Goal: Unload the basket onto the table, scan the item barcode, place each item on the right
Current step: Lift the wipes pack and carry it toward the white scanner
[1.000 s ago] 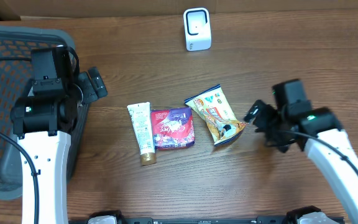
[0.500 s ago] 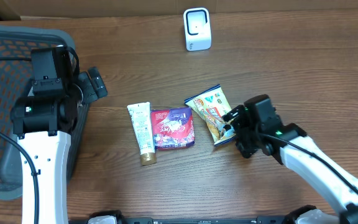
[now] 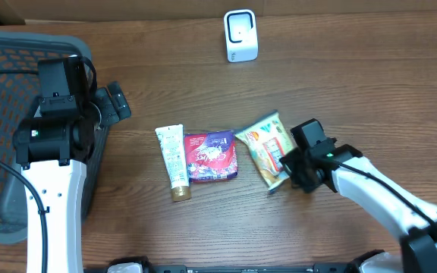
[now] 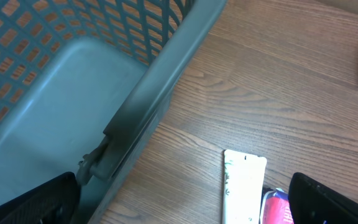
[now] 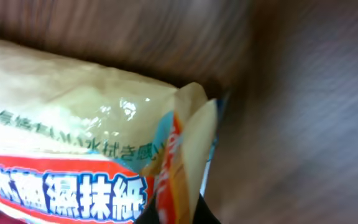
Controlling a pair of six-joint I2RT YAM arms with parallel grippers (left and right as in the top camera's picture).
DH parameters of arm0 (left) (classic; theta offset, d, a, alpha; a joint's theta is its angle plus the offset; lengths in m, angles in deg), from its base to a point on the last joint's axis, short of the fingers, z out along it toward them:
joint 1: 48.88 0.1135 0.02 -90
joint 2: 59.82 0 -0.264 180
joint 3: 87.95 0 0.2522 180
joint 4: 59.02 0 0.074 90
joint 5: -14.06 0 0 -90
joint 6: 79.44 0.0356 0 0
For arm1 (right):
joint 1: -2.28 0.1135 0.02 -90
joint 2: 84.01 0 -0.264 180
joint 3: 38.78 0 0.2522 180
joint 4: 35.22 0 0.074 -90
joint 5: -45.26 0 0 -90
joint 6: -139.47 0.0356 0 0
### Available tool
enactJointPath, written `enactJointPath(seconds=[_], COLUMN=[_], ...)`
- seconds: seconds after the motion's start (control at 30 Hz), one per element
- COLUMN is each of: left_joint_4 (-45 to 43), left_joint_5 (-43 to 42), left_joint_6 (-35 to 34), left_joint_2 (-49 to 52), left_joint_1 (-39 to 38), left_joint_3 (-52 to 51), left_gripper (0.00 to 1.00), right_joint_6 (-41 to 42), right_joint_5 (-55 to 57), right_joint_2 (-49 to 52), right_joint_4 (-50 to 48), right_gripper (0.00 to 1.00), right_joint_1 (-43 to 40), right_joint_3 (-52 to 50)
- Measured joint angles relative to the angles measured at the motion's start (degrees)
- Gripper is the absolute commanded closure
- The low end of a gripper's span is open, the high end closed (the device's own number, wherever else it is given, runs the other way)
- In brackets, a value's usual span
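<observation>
Three products lie in a row on the table (image 3: 355, 76): a white tube (image 3: 173, 161), a red pouch (image 3: 211, 156) and, at the right end, a yellow-green wet wipes packet (image 3: 264, 144), the item in hand, lying flat and well apart from the white scanner (image 3: 240, 35) at the far edge. The right gripper (image 3: 288, 168) is clenched on the packet's sealed edge, a thin flap that offers purchase, presumably so the packet can be lifted and its barcode turned toward the scanner; no barcode shows on the upper face. The left gripper (image 3: 114, 102) hangs beside the grey basket (image 3: 33, 39), fingers spread wide and holding nothing, apparently parked clear of the work.
</observation>
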Motion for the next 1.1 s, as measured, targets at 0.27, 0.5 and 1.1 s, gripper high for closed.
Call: enactJointPath(seconds=[0.27, 0.5, 1.1], left_joint_4=[0.0, 0.0, 0.0], left_joint_5=[0.0, 0.0, 0.0], left_joint_6=[0.0, 0.0, 0.0], left_joint_2=[0.0, 0.0, 0.0], left_joint_1=[0.0, 0.0, 0.0], left_joint_3=[0.0, 0.0, 0.0], left_gripper=[0.00, 0.00, 0.00], right_joint_6=[-20.4, -32.0, -36.8], right_joint_5=[17.3, 37.0, 48.1], right_joint_2=[-14.2, -16.4, 14.3], right_joint_4=[22.7, 44.5, 47.5], right_gripper=[0.96, 0.96, 0.96], right_joint_1=[0.0, 0.0, 16.9], right_joint_3=[20.2, 35.6, 36.0])
